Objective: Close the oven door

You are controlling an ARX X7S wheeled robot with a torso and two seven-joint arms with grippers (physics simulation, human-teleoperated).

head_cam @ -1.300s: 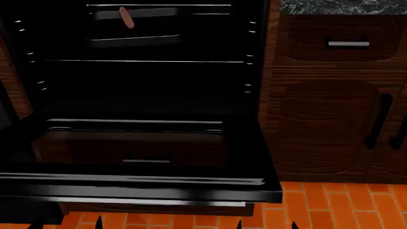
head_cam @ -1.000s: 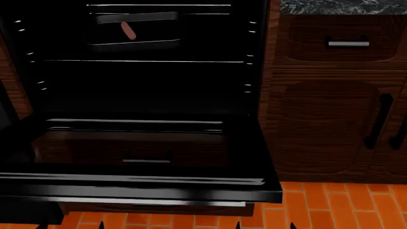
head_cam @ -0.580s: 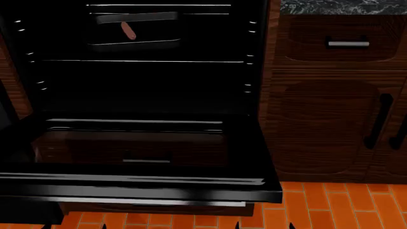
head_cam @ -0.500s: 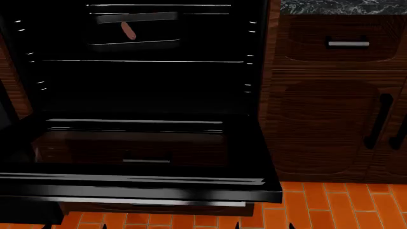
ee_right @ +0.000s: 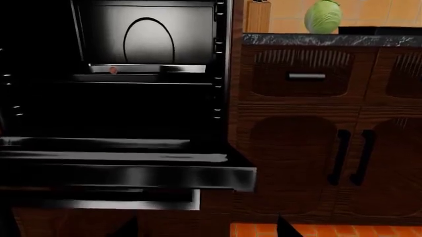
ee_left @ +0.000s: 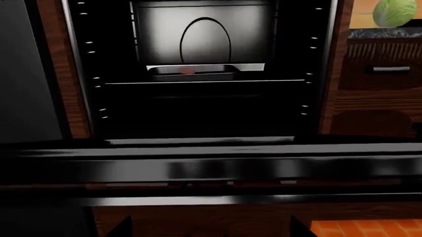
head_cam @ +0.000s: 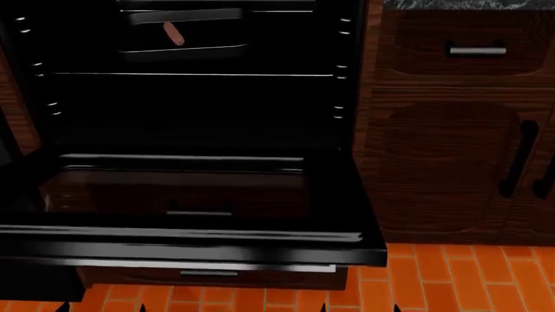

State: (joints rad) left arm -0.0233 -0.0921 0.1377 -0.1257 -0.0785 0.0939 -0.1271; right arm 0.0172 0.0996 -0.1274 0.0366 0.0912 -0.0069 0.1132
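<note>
Below the oven cavity, the glossy black glass-windowed oven door (head_cam: 191, 224) lies flat open; the head view has just dipped, both grippers' states unreadable, closing not begun.

Oven door (head_cam: 191, 195) lies flat open; orange floor (head_cam: 451, 279) beside it bare.

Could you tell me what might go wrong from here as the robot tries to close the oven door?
The oven door lies fully open and flat, both grippers low beneath its front edge; lifting off-centre could make a gripper slip off the glossy panel. The tray holding a sausage might rattle if the door slams.
</note>
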